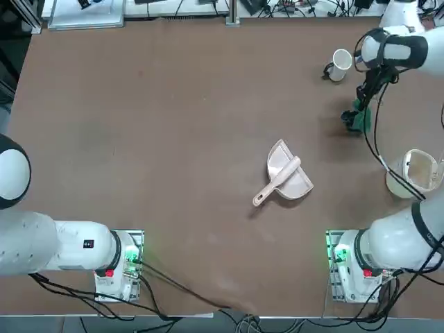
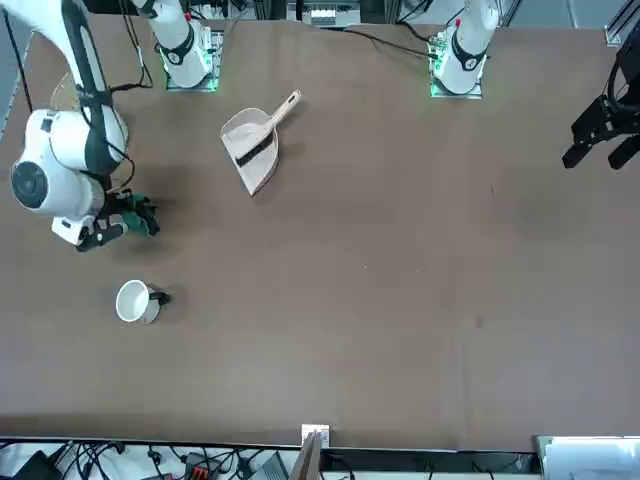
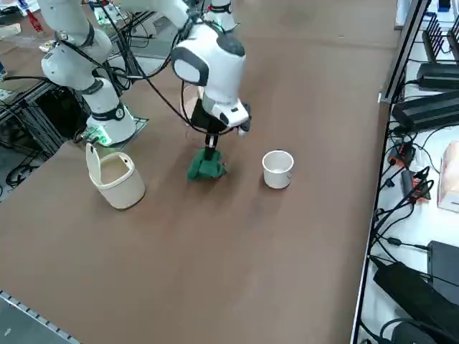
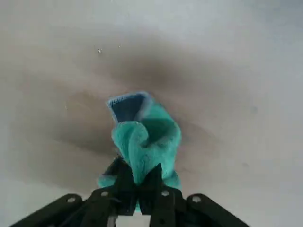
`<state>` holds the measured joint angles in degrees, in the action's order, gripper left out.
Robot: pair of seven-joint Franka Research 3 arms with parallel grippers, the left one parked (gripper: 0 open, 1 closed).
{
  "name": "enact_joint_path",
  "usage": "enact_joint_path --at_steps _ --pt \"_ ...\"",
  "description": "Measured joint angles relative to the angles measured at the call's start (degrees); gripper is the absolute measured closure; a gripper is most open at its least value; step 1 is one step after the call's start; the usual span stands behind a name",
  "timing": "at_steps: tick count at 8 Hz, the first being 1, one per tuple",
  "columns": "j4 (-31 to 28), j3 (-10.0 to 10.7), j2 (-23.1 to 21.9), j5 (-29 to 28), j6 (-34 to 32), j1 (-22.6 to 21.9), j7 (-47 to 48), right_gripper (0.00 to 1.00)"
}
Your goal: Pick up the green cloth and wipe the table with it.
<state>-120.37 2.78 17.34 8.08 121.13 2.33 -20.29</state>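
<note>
Where right gripper grips green cloth, folds hidden.

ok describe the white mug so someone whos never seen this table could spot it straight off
On the big brown tabletop, look at the right arm's pincer holding the green cloth. The white mug sits near them, toward the table's far edge. Unlike the open white bin, it is small, with a dark handle.

Over at the worktop I count one green cloth, one white mug, one white bucket, one dustpan and one hand brush, five things altogether.
</note>
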Motion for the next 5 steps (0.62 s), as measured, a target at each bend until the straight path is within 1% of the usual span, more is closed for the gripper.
enact_joint_path --at_steps 1,2,3,4,5 --pt "-0.2 -1.4 2.5 -0.3 2.0 -1.1 4.4 0.94" --pt "-0.3 -2.8 4.5 -1.8 4.3 -3.3 9.9 0.94" --pt "-0.3 -3.9 6.2 -5.2 7.4 -6.2 14.5 0.94" --pt "-0.3 -4.4 7.7 -9.3 10.5 -9.4 18.0 0.94" --pt "-0.1 -4.0 7.7 -11.7 11.8 -11.9 21.7 0.94"
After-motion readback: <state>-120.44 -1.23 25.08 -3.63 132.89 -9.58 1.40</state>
